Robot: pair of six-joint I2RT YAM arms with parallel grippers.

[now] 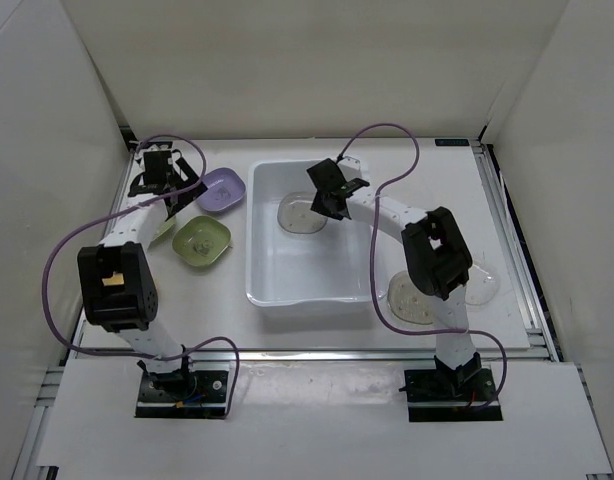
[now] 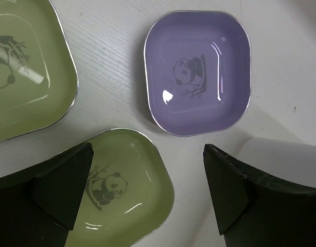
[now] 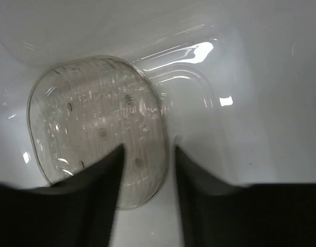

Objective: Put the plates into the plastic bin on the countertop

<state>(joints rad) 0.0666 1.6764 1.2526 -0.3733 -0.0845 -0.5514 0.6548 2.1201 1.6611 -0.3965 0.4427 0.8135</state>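
Hovering at the left of the table (image 1: 507,200), the left hand (image 2: 147,154) is spread wide and empty above a purple plate (image 1: 219,190) and two green plates (image 1: 202,242), all outside the plastic bin (image 1: 262,270). Inside the bin, one clear speckled plate (image 3: 91,118) lies flat on the floor, and the right hand (image 3: 147,152) is just above it, fingers slightly parted and gripping nothing. Two more clear plates (image 1: 412,298) sit on the table right of the bin, so I judge one delivered.

The white countertop (image 1: 507,200) carries the plastic bin (image 1: 255,240), a purple plate (image 1: 221,190), light-green plates (image 1: 202,242) and clear plates (image 1: 411,298).
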